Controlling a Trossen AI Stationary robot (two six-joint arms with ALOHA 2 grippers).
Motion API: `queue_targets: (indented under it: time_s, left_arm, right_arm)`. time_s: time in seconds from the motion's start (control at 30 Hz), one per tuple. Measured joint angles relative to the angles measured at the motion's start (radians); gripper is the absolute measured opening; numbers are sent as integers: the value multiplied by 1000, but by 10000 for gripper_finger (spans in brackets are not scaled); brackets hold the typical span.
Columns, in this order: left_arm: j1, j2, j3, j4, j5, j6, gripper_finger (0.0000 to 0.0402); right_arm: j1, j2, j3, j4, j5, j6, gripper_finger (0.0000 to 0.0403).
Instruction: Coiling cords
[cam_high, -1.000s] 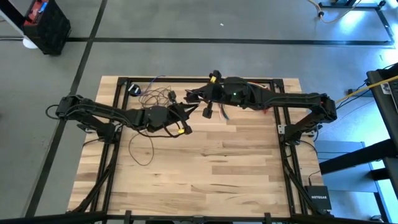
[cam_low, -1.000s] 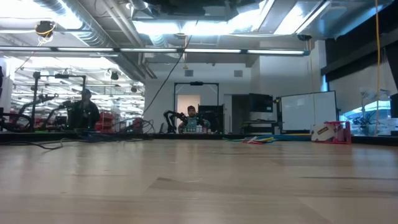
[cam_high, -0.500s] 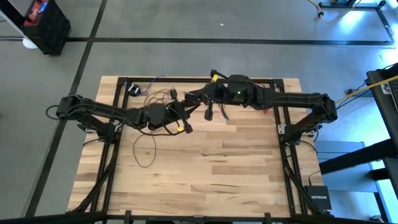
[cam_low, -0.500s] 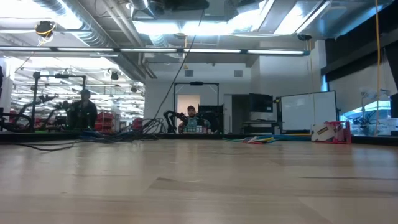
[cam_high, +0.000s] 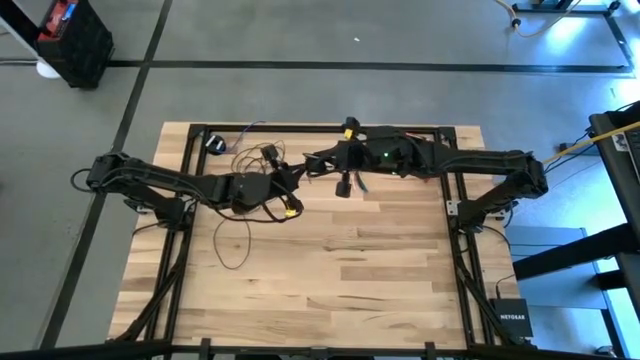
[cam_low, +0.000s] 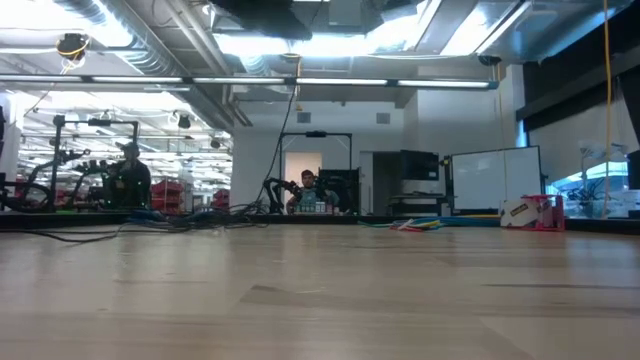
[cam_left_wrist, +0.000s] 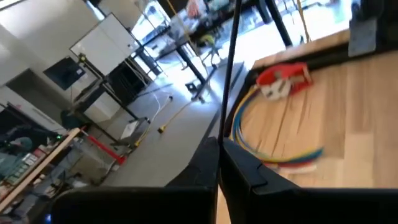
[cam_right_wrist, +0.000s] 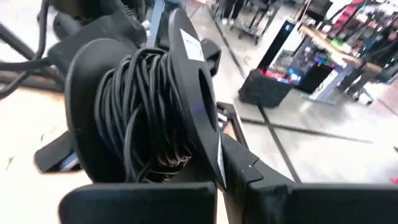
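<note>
A loose loop of the cords (cam_high: 232, 243) lies on the wooden table (cam_high: 380, 270), left of centre, nearest the front edge. Farther back, the left gripper (cam_high: 291, 200) is closed on the thin dark wire. Just right of it, the right gripper (cam_high: 312, 163) is clamped on a black spool (cam_right_wrist: 149, 106) wound with cord. More tangled loops and the small black puck (cam_high: 214, 143) sit at the far left corner.

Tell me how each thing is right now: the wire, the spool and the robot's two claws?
cord: partly loose, loops lying on the table
spool: held up off the table, black cord wound around it
left gripper: shut on a thin dark strand
right gripper: shut, on the spool's rim
</note>
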Motion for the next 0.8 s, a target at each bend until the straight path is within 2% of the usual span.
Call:
queue_targets:
  time_s: [0.27, 0.57, 0.8]
  left_arm:
    - [17, 2, -1, -130, -9, -47, 5]
    - [34, 3, -2, -144, -11, -61, 4]
    - [59, -52, -7, -179, -20, -120, 2]
  right_arm:
    - [28, -72, 0, -14, 20, -6, 3]
    - [35, -185, 2, -49, 25, -5, 3]
    - [36, -158, -8, -161, 19, 1, 3]
